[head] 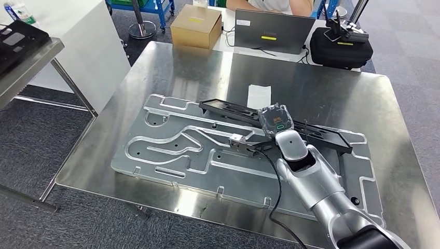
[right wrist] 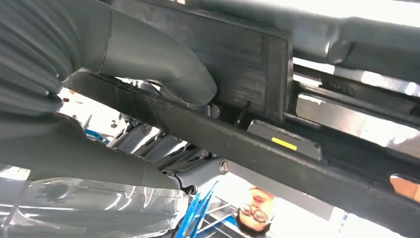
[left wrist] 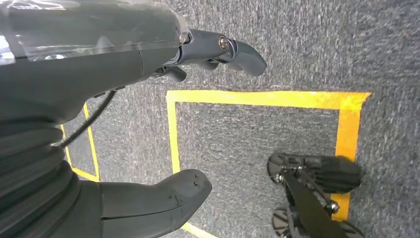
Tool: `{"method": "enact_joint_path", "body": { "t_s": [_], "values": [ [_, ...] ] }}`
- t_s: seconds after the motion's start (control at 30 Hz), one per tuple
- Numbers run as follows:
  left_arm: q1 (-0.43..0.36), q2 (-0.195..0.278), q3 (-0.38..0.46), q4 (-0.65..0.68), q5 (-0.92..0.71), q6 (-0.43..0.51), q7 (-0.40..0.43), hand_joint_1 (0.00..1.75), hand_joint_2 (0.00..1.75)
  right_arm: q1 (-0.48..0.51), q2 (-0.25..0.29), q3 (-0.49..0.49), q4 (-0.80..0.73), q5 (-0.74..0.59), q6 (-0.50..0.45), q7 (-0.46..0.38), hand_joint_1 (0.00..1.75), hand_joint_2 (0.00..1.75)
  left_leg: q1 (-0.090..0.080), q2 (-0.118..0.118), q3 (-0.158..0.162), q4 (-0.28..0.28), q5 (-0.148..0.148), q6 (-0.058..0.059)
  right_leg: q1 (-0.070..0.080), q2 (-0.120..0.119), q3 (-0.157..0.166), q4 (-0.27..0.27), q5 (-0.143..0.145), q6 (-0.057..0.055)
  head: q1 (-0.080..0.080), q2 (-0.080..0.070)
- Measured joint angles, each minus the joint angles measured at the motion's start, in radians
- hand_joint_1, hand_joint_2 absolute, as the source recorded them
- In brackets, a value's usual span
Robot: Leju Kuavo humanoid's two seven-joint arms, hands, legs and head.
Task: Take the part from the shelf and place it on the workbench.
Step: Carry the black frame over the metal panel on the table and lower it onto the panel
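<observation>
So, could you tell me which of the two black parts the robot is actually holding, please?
The long black part lying diagonally over the workbench, held by the right hand; the other black part sits untouched on the shelf at far left.

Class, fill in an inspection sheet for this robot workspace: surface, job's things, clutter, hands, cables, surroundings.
Surface: shiny metal workbench carrying a large machined aluminium plate.
Job's things: long black part lying slantwise over the plate.
Clutter: white paper slip.
Hands: right hand grips the part; left hand hangs over the floor, holding nothing.
Cables: black cable along the right arm.
Surroundings: cardboard box, laptop, black bag, a seated person, yellow floor tape.
</observation>
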Motion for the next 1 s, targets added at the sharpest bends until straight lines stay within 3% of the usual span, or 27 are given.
{"method": "enact_joint_path", "body": {
  "t_s": [0.03,0.07,0.1,0.17,0.2,0.27,0.37,0.43,0.5,0.57,0.6,0.67,0.73,0.87,0.93,1.0],
  "values": [
    [0.000,0.000,0.000,0.000,0.000,0.000,0.000,0.00,1.75,0.001,0.000,0.000,0.001,0.000,0.000,0.000,1.75,1.75,0.000,0.000,-0.002,0.001,0.001,0.000,-0.002,0.000,-0.023,0.049,-0.013,0.003,0.000,0.000],
    [0.001,0.000,0.000,0.000,0.000,0.000,0.000,0.00,1.75,0.002,0.000,0.000,0.002,0.000,-0.001,0.000,1.75,1.75,0.000,0.000,-0.004,0.003,0.001,0.000,-0.005,0.000,-0.030,0.064,-0.007,0.004,0.000,0.000],
    [0.001,0.000,0.000,0.000,0.000,0.000,0.000,0.00,1.75,0.001,0.000,0.000,0.002,0.000,-0.001,0.000,1.75,1.75,0.000,0.000,-0.004,0.005,0.001,-0.001,-0.007,-0.001,-0.016,0.038,0.018,0.005,0.000,0.000],
    [0.000,-0.001,0.000,0.000,0.000,0.000,0.000,0.00,1.75,-0.002,0.000,0.001,0.002,0.000,-0.001,0.000,1.75,1.75,0.001,-0.002,-0.004,0.010,-0.002,-0.006,-0.009,-0.002,0.050,-0.092,0.086,0.001,0.001,0.000],
    [0.000,-0.001,0.000,0.000,0.000,0.000,0.000,0.00,1.75,-0.004,0.000,0.001,0.002,0.000,-0.001,0.000,1.75,1.75,-0.001,-0.002,-0.005,0.013,-0.003,-0.011,-0.007,-0.002,0.079,-0.153,0.106,-0.002,0.001,0.000],
    [0.000,-0.001,0.000,0.000,0.000,0.000,0.000,0.00,1.75,-0.005,0.001,0.002,0.002,0.000,-0.002,0.000,1.75,1.75,-0.004,-0.003,-0.011,0.015,-0.002,-0.022,-0.002,-0.002,0.100,-0.206,0.112,-0.009,-0.001,0.000],
    [0.000,-0.001,0.000,0.000,0.000,0.000,0.000,0.00,1.75,-0.007,0.003,0.003,0.002,0.000,-0.002,-0.001,1.75,1.75,-0.003,-0.004,-0.015,0.019,-0.008,-0.040,-0.002,-0.002,0.101,-0.217,0.118,-0.027,-0.002,0.000],
    [0.000,-0.001,0.000,0.000,0.000,0.000,0.000,0.00,1.75,-0.008,0.004,0.003,0.002,0.000,-0.002,-0.001,1.75,1.75,0.000,-0.005,-0.040,0.081,-0.050,-0.046,-0.006,-0.005,0.105,-0.225,0.123,-0.040,-0.004,0.000],
    [0.001,-0.001,0.000,0.000,0.000,0.000,0.000,0.00,1.75,-0.007,0.005,0.003,0.003,0.000,-0.001,-0.001,1.75,1.75,0.000,-0.005,-0.097,0.212,-0.115,-0.050,-0.004,-0.006,0.102,-0.225,0.125,-0.045,-0.006,0.000],
    [0.002,-0.001,0.000,0.000,0.002,-0.001,0.001,0.00,1.75,-0.005,0.005,0.004,0.003,-0.003,0.002,-0.001,1.75,1.75,0.001,-0.005,-0.135,0.296,-0.136,-0.053,-0.003,-0.006,0.101,-0.221,0.126,-0.046,-0.006,0.000],
    [0.003,-0.001,0.000,0.000,0.005,-0.003,0.003,0.00,1.75,-0.004,0.005,0.004,0.004,-0.008,0.004,-0.001,1.75,1.75,0.001,-0.004,-0.127,0.282,-0.118,-0.053,-0.003,-0.005,0.100,-0.218,0.126,-0.045,-0.006,0.000],
    [0.004,0.001,0.001,0.000,0.014,-0.009,0.009,0.00,1.75,-0.004,0.007,0.004,0.013,-0.019,-0.001,-0.002,1.75,1.75,0.002,-0.004,-0.067,0.158,-0.054,-0.051,-0.003,-0.004,0.099,-0.209,0.123,-0.042,-0.006,0.000],
    [0.005,0.003,0.002,0.000,0.019,-0.015,0.011,0.00,1.75,-0.004,0.010,0.004,0.029,-0.023,-0.019,-0.002,1.75,1.75,0.000,-0.006,-0.020,0.056,-0.017,-0.046,0.000,0.000,0.091,-0.200,0.122,-0.034,-0.006,0.000],
    [0.005,0.002,0.004,0.000,0.020,-0.018,0.013,0.00,1.75,-0.006,0.013,0.004,0.059,-0.027,-0.037,-0.002,1.75,1.75,-0.003,-0.006,-0.021,0.033,-0.001,-0.023,0.002,0.005,0.079,-0.195,0.126,-0.011,-0.006,0.000],
    [0.004,0.002,0.005,0.000,0.020,-0.018,0.013,0.00,1.75,-0.010,0.013,0.004,0.071,-0.031,-0.038,-0.003,1.75,1.75,0.000,-0.002,-0.030,0.024,0.015,-0.005,0.000,0.004,0.061,-0.148,0.076,-0.002,-0.002,0.000],
    [0.002,0.002,0.005,0.000,0.020,-0.018,0.014,0.00,1.75,-0.013,0.013,0.004,0.079,-0.034,-0.038,-0.003,1.75,1.75,-0.001,0.000,-0.047,0.022,0.029,0.004,-0.003,0.003,0.022,-0.030,-0.011,0.005,0.003,0.000]
  ]
}}
